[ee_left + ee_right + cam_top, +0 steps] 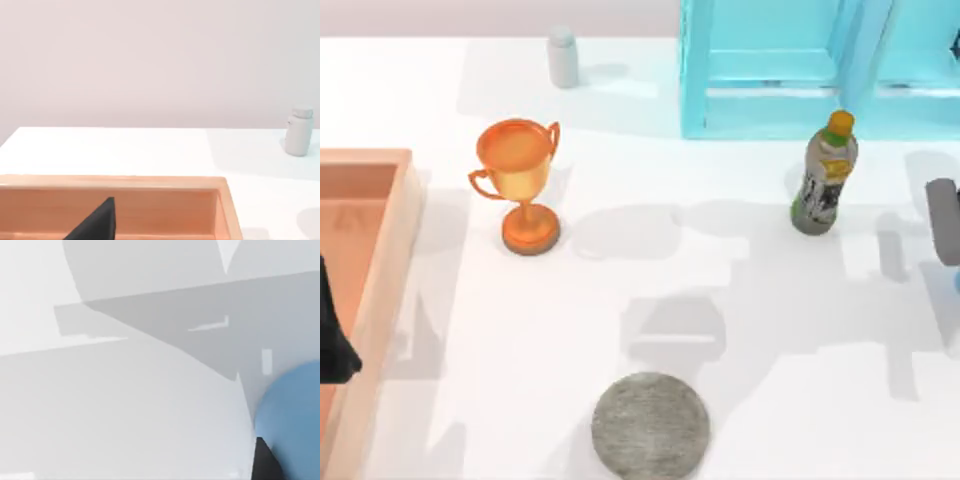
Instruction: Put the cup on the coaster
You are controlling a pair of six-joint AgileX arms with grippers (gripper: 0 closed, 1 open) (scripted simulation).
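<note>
The coaster [650, 425], a flat grey speckled disc, lies at the table's front edge near the middle with nothing on it. In the right wrist view a light-blue rounded surface, the cup [292, 417], sits very close to the camera. A dark part of my right gripper [264, 462] shows right beside it. My right arm [942, 220] enters at the table's right edge, far from the coaster. My left gripper [97, 224] hangs over the wooden tray [150, 182] at the left edge, parked.
An orange two-handled trophy [520, 185] stands left of centre. An orange-capped bottle [825, 175] stands to the right. A small white bottle [562, 57] is at the back, and a light-blue cabinet [770, 70] fills the back right. The wooden tray [400, 260] lines the left edge.
</note>
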